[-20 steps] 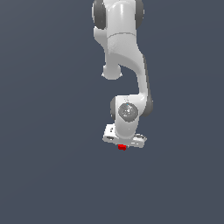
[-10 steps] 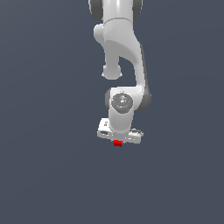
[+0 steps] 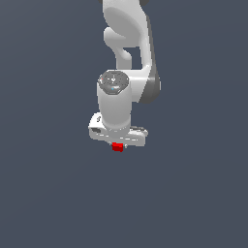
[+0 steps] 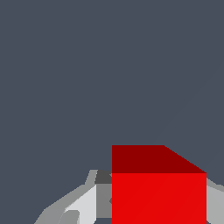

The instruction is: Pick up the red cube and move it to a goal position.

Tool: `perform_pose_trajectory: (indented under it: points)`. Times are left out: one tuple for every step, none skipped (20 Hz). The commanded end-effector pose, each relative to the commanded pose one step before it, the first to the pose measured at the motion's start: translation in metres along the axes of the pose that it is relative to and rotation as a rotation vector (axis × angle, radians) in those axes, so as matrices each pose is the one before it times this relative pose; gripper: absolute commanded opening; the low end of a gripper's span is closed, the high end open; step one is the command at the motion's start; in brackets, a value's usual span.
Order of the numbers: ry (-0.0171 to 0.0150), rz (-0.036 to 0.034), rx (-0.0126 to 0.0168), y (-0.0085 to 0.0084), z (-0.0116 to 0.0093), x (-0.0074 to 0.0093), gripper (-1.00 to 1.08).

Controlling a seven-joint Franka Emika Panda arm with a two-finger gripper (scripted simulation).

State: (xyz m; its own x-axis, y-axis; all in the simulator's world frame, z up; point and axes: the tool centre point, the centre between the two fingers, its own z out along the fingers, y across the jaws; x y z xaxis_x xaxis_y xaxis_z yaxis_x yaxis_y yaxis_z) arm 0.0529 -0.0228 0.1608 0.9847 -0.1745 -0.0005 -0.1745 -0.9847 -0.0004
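The red cube [image 3: 116, 147] is a tiny bright-red block seen just below the white gripper [image 3: 116, 146] in the exterior view, near the picture's middle. The gripper's body hides its fingers there. In the wrist view the red cube [image 4: 158, 192] fills the space between the two grey-white fingers [image 4: 81, 205], which press its sides. The gripper [image 4: 158, 205] is shut on the cube and holds it above the dark grey floor.
The white arm [image 3: 128, 53] hangs down from the upper middle of the exterior view. A plain dark grey floor [image 3: 48, 193] surrounds it. No other objects show.
The arm has swung toward the exterior view's left and risen slightly, carrying the red cube with it. The wrist has turned so the hand faces the camera more squarely.
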Motion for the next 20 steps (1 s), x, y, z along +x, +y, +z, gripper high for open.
perform_pose_trajectory:
  points:
    - [0.00018, -0.00030, 0.00022, 0.01466, -0.02683, 0.00090, -1.00]
    - [0.00000, 0.00000, 0.00000, 0.00555, -0.01008, 0.00056, -1.00]
    - [0.00000, 0.00000, 0.00000, 0.00533, -0.00969, 0.00058, -1.00]
    - [0.00000, 0.00000, 0.00000, 0.00511, -0.00929, 0.00061, -1.00]
    - [0.00000, 0.00000, 0.00000, 0.00488, -0.00886, 0.00065, -1.00]
    - [0.00000, 0.00000, 0.00000, 0.00462, -0.00838, 0.00069, -1.00]
    - [0.00000, 0.00000, 0.00000, 0.00429, -0.00778, 0.00070, -1.00]
    - [0.00000, 0.00000, 0.00000, 0.00391, -0.00709, 0.00067, -1.00]
    - [0.00000, 0.00000, 0.00000, 0.00354, -0.00642, 0.00064, -1.00]
    - [0.00000, 0.00000, 0.00000, 0.00318, -0.00576, 0.00060, -1.00]
    - [0.00000, 0.00000, 0.00000, 0.00283, -0.00512, 0.00056, -1.00]
    - [0.00000, 0.00000, 0.00000, 0.00248, -0.00448, 0.00054, -1.00]
    - [0.00000, 0.00000, 0.00000, 0.00214, -0.00385, 0.00051, -1.00]
    - [0.00000, 0.00000, 0.00000, 0.00180, -0.00323, 0.00049, -1.00]
    - [0.00000, 0.00000, 0.00000, 0.00146, -0.00261, 0.00048, -1.00]
    - [0.00042, -0.00010, -0.00054, 0.00091, -0.00228, 0.00034, -1.00]
    - [0.00000, 0.00000, 0.00000, 0.00081, -0.00143, 0.00043, -1.00]
    - [0.00000, 0.00000, 0.00000, 0.00051, -0.00089, 0.00037, -1.00]
    - [0.00000, 0.00000, 0.00000, 0.00025, -0.00042, 0.00026, -1.00]
    - [0.00000, 0.00000, 0.00000, 0.00007, -0.00011, 0.00009, -1.00]
